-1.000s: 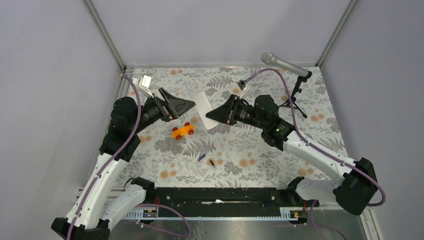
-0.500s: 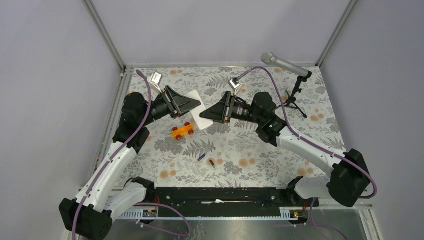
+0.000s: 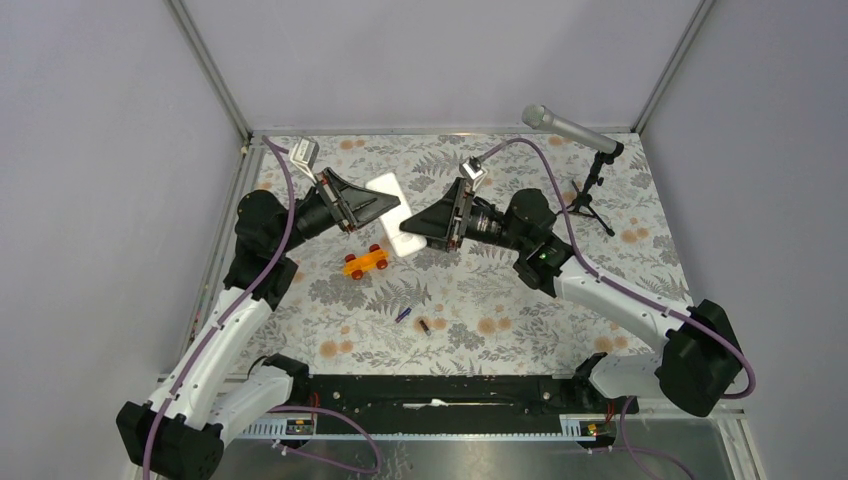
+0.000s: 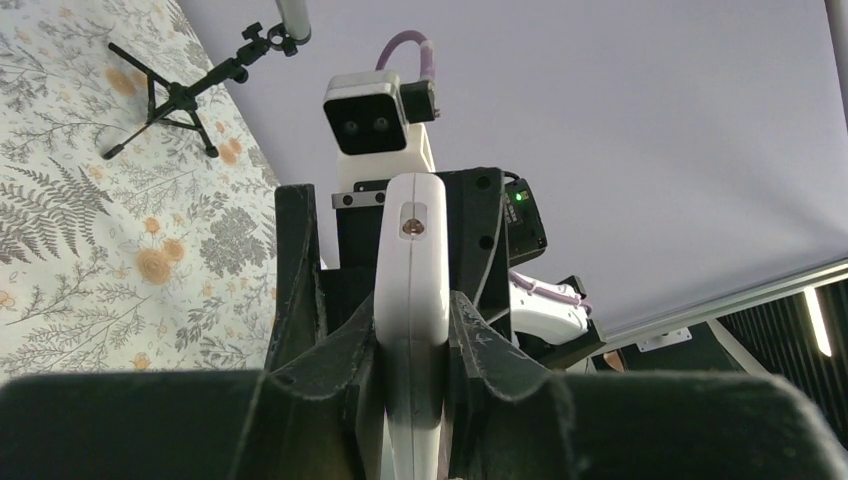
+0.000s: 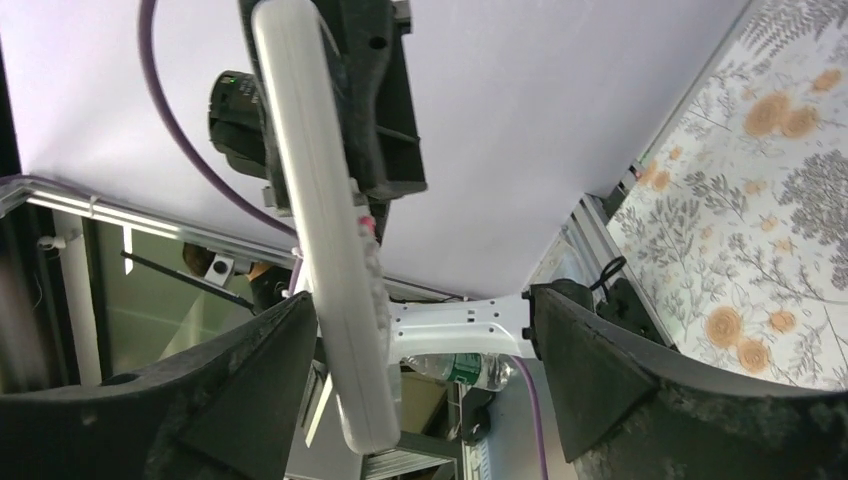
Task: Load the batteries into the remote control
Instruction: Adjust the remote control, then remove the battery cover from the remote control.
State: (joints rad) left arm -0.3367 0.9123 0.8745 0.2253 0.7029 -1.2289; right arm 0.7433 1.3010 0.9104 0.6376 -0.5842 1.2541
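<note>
Since a second ago the remote has passed from the right gripper to the left gripper and sits a little further left, while both arms have drawn closer together. The left jaws are now pinching the remote's end; in the left wrist view its narrow white edge stands upright, squeezed between the two fingers. The right jaws are spread wide. In the right wrist view the remote runs between them, close beside one finger and well apart from the other. The remote hangs in the air over the far middle of the table.

The batteries, one blue-purple and one dark, lie near each other on the table toward its near edge. The car sits just below the grippers. The mic stands on its tripod at the far right corner.
</note>
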